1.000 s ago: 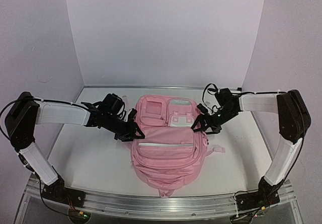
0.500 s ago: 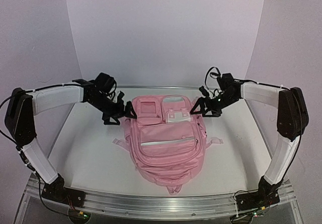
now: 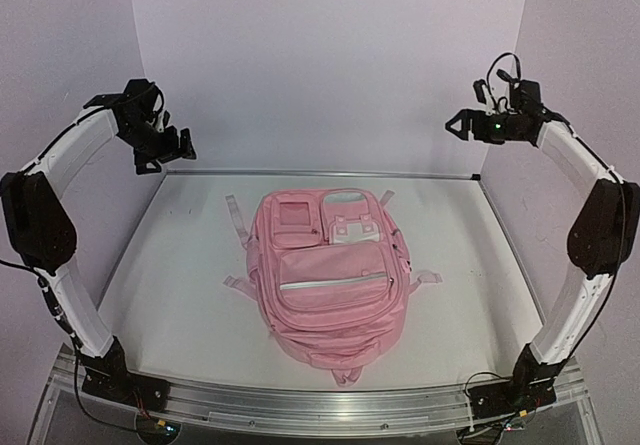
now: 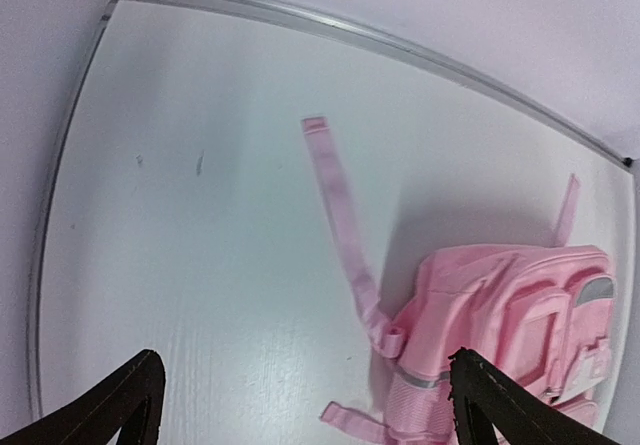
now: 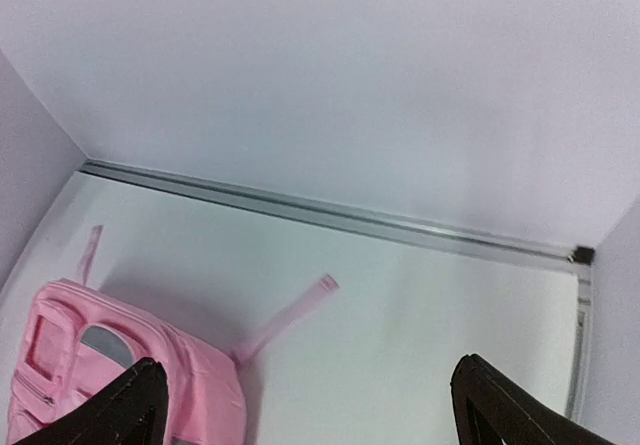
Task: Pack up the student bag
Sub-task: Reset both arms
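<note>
The pink student bag point(image 3: 328, 270) lies flat in the middle of the white table, front pockets up, its white clasp point(image 3: 357, 231) near the top. Nothing touches it. My left gripper point(image 3: 165, 153) hangs high at the back left, open and empty, well clear of the bag. My right gripper point(image 3: 458, 125) hangs high at the back right, also open and empty. From the left wrist I look down between the open left gripper point(image 4: 303, 360) at the bag point(image 4: 510, 315) and a loose strap point(image 4: 340, 215). Below the open right gripper point(image 5: 307, 363) the bag point(image 5: 120, 365) shows at lower left.
Pale walls close in the table at the back and both sides. An aluminium rail point(image 3: 320, 173) runs along the rear edge and another point(image 3: 320, 403) along the front by the arm bases. Thin pink straps point(image 3: 237, 220) spread out on the table around the bag.
Both arms have risen from the bag's top corners to the upper back corners. The left gripper has opened and let go. The bag lies flat, in about the same place.
</note>
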Motion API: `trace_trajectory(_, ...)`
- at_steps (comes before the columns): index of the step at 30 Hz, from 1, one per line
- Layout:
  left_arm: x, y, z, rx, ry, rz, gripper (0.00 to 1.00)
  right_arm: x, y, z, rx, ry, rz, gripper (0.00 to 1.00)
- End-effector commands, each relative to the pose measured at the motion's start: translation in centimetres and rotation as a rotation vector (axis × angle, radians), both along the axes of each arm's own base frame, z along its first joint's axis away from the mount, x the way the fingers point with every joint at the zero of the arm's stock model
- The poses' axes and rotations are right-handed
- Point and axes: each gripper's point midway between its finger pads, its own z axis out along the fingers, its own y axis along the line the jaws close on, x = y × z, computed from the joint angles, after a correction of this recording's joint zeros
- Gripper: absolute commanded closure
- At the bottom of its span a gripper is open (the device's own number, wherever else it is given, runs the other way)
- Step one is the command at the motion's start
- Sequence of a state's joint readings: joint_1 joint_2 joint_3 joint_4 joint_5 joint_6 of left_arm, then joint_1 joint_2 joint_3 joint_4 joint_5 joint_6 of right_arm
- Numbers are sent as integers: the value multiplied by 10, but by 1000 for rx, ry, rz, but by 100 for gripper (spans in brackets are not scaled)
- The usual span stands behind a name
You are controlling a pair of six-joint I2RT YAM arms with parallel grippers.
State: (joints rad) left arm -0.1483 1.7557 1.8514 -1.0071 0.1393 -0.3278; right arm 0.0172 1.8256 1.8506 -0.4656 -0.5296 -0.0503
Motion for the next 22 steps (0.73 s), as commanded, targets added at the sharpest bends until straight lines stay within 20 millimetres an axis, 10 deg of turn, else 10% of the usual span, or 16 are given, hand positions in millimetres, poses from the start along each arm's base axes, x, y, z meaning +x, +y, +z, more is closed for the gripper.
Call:
trace_trajectory(1, -30, 24, -41, 109, 119, 36, 0, -28, -49, -56, -62, 134, -65, 2)
trace_trajectory(10, -95, 27, -92, 15, 192, 132, 0, -97, -59, -110, -91, 253, -72, 2)
trace_trajectory(22, -125, 33, -95, 6, 200, 171, 0, -135, -56, -112, -95, 248, -76, 2)
